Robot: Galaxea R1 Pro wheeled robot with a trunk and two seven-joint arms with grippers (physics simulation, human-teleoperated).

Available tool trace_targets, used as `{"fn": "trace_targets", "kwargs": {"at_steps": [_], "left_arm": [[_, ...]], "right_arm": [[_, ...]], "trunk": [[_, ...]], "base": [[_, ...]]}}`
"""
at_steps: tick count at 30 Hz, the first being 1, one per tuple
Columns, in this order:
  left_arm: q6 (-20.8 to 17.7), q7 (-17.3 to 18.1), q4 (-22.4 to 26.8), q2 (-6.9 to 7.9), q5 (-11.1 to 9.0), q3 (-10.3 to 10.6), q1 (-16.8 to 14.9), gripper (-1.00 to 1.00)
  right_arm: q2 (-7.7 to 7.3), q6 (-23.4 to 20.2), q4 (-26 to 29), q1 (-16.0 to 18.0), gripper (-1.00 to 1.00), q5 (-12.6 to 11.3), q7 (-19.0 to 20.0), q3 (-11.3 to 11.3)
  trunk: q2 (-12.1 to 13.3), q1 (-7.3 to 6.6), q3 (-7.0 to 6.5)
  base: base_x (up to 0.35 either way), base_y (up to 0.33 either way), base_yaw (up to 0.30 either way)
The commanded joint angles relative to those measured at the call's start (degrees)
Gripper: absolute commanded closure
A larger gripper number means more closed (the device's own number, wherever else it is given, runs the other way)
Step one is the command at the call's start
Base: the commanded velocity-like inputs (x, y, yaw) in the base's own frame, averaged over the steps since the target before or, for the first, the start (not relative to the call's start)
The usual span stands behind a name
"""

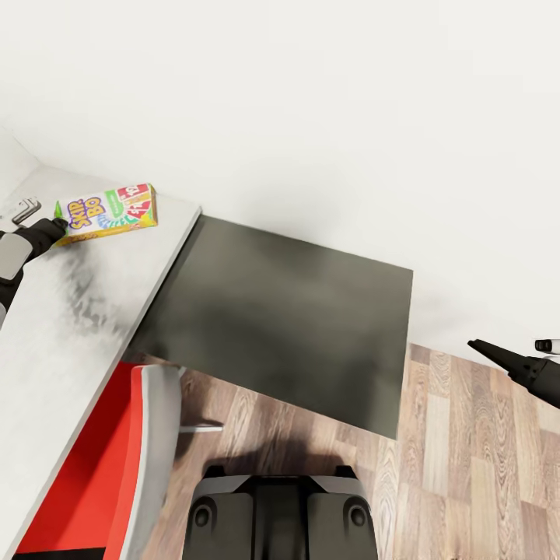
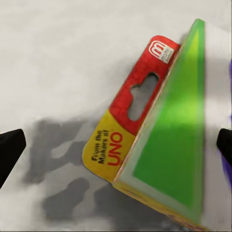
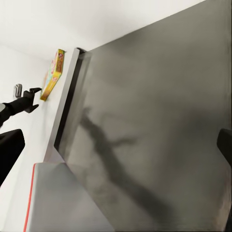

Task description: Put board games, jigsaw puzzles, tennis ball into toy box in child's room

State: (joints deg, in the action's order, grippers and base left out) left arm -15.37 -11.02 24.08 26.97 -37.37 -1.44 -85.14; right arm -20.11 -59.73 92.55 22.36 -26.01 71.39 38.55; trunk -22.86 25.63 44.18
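Observation:
A Skip-Bo board game (image 1: 109,211) lies near the far edge of the light grey table (image 1: 70,327), close to the wall. My left gripper (image 1: 40,219) is at the box's left end and stands open. In the left wrist view the box (image 2: 164,145) sits tilted between the wide-apart fingertips (image 2: 9,150), its green face and red hang tab showing, and neither finger touches it. The right wrist view shows the box (image 3: 54,72) edge-on beside the left arm. My right gripper (image 1: 517,350) hangs open over the floor at the right. The toy box, puzzles and tennis ball are out of view.
A flat dark grey surface, lower than the table, stands beside it above the wood-plank floor (image 1: 467,467). A red and grey chair (image 1: 101,459) is tucked against the table's near edge. My base (image 1: 280,513) stands just in front of the dark grey surface. A white wall (image 1: 350,117) backs the table.

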Motion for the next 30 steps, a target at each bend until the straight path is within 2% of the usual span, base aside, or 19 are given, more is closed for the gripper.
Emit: {"fn": "trace_targets", "kwargs": {"at_steps": [1, 9, 18, 30], "left_arm": [[-0.28, -0.15, -1.93, -0.07, -1.63, 0.18, 0.06, -1.00], [-0.27, -0.14, -1.93, -0.07, -1.85, 0.21, 0.06, -1.00], [-0.27, -0.14, -1.93, -0.18, -2.01, 0.24, 0.04, -1.00], [-0.27, -0.14, -1.50, -1.69, -1.92, 0.28, -0.02, -1.00]], "right_arm": [[-0.01, -0.27, 0.00, 0.05, -1.00, 0.03, 0.16, 0.02], [0.15, -0.27, 0.00, 0.03, -1.00, 0.01, 0.16, 0.03], [0.19, -0.27, 0.00, 0.04, -1.00, 0.03, 0.16, 0.02], [0.24, -0.27, 0.00, 0.05, -1.00, 0.01, 0.16, -0.02]], "trunk": [[-0.06, 0.15, 0.07], [-0.06, 0.15, 0.15], [-0.06, 0.15, 0.20], [-0.06, 0.15, 0.21]], "base": [[0.000, 0.000, -0.207], [0.000, 0.000, -0.168], [0.000, 0.000, -0.047], [0.000, 0.000, -0.008]]}}
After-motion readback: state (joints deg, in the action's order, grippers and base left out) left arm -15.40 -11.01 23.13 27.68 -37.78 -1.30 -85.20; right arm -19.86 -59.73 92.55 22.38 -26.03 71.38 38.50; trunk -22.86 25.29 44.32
